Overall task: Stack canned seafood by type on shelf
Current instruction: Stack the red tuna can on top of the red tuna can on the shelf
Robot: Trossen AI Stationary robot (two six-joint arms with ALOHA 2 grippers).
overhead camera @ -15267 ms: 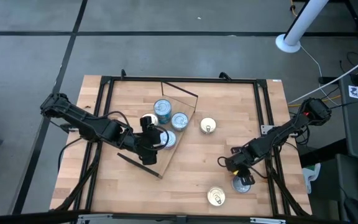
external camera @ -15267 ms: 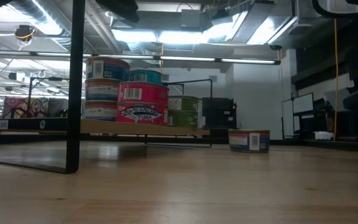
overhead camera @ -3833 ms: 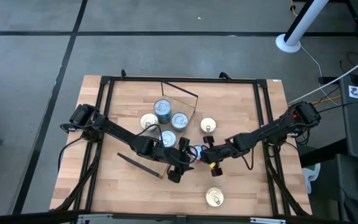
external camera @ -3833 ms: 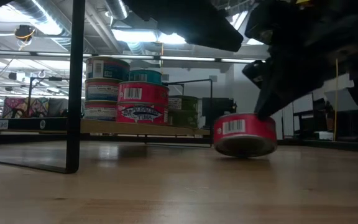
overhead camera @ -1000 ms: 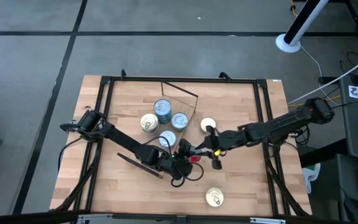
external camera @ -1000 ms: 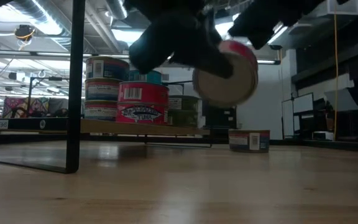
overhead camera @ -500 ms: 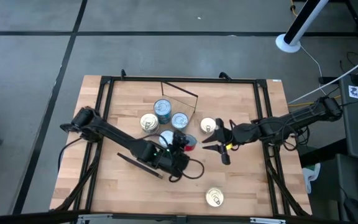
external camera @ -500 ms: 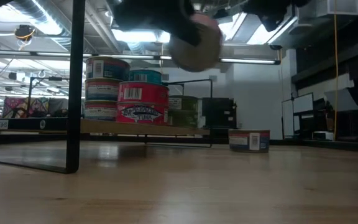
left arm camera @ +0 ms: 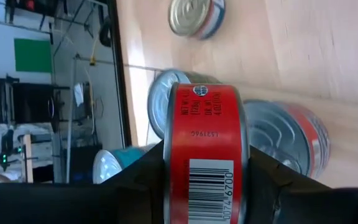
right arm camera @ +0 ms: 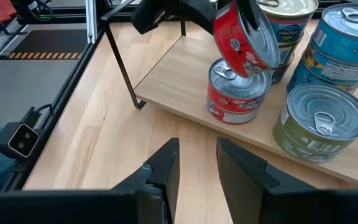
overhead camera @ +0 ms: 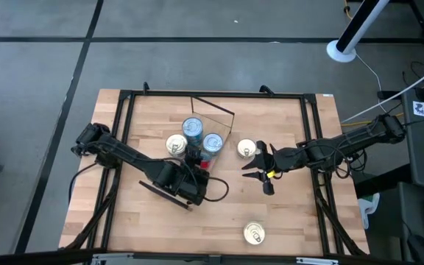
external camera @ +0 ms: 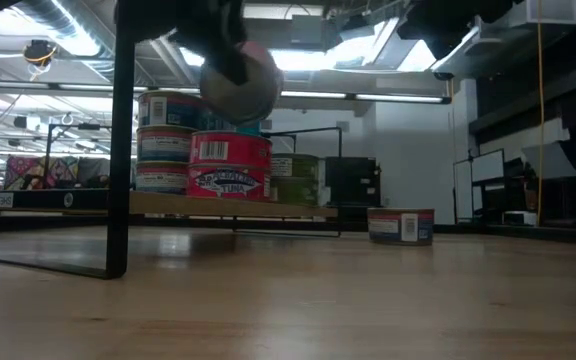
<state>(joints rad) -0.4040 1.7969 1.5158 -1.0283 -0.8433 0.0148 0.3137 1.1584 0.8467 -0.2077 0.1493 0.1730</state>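
The left gripper (left arm camera: 205, 186) is clamped on a red-labelled tin (left arm camera: 207, 140) with a barcode on its side and a silver lid. It holds the tin tilted on edge in the air, directly above a matching red tin (right arm camera: 236, 96) that stands on the shelf (right arm camera: 185, 87). Beyond the held tin on that light plywood board stand a green-labelled tin (right arm camera: 319, 118) with a silver pull-tab top and stacked blue-labelled tins (right arm camera: 337, 46). Farther off, a gold-lidded tin (overhead camera: 246, 149) sits on the tabletop (overhead camera: 293, 213) just beside the right gripper (overhead camera: 262, 174), whose fingers (right arm camera: 166, 165) stand apart and hold nothing. Another gold-lidded can (overhead camera: 255, 233) lies nearer the table's front edge.
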